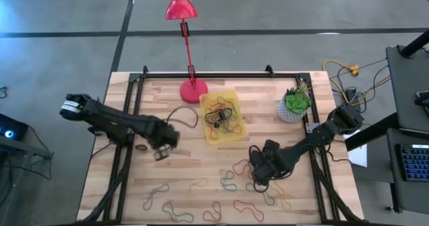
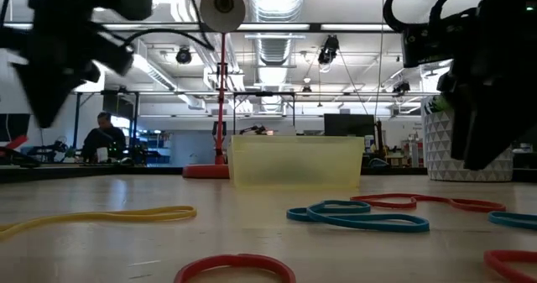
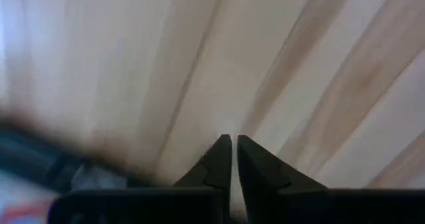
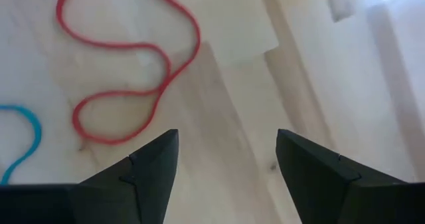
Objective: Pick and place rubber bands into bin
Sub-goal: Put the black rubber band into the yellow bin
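**Right fingers spread over desk, left pressed together**

Right gripper (image 1: 258,174) low over the desk (image 1: 194,169), fingers wide apart, empty, a red rubber band (image 4: 126,64) just beside. Left gripper (image 1: 163,149) left of the bin (image 1: 233,98), fingers together, holding nothing. More rubber bands (image 1: 221,119) piled in the bin, others strewn along the near desk.

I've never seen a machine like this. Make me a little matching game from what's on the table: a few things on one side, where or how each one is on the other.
Things:
1. left hand
2. right hand
3. bin
4. plant pot

States or places:
A. near the table's far right corner
B. fingers wide apart above a red rubber band
C. fingers shut over bare wood
D. beside the red lamp base, holding a tangle of bands

Pairs: 1-C, 2-B, 3-D, 4-A
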Tool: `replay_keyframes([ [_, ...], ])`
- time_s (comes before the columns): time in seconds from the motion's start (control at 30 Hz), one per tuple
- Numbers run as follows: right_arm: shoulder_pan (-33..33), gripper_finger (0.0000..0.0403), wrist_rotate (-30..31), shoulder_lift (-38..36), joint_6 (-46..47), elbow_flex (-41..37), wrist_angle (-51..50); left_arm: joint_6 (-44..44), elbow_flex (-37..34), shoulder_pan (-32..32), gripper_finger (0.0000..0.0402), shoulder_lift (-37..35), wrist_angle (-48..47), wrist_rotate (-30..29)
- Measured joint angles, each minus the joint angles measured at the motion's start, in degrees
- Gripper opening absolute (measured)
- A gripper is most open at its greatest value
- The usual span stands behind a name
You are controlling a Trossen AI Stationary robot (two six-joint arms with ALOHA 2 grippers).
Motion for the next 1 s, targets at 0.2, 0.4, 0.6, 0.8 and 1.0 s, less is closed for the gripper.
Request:
replay_keyframes([
  [0.2,-0.7,0.0238,3.5,0.0,-4.8,-0.2,0.4,3.4,-0.5,-2.7,0.0074,3.7,-5.6,0.2],
  [0.4,-2.3,0.024,0.8,0.0,-7.2,-0.2,0.4,-4.7,-2.9,-2.7,0.0155,8.0,-5.4,1.7],
  [0.6,-2.6,0.024,-0.6,0.0,-8.2,-0.2,0.2,-15.0,-8.0,-3.9,0.0204,11.9,-3.2,6.6],
  [0.8,-2.7,0.0239,-2.7,0.0,-10.7,-0.2,-0.4,-18.5,-11.6,-6.5,0.0207,8.8,8.4,6.9],
  [1.0,-2.8,0.0239,-3.3,0.0,-10.5,-0.2,-0.3,-20.2,-15.2,-6.6,0.0207,6.8,10.4,6.5],
])
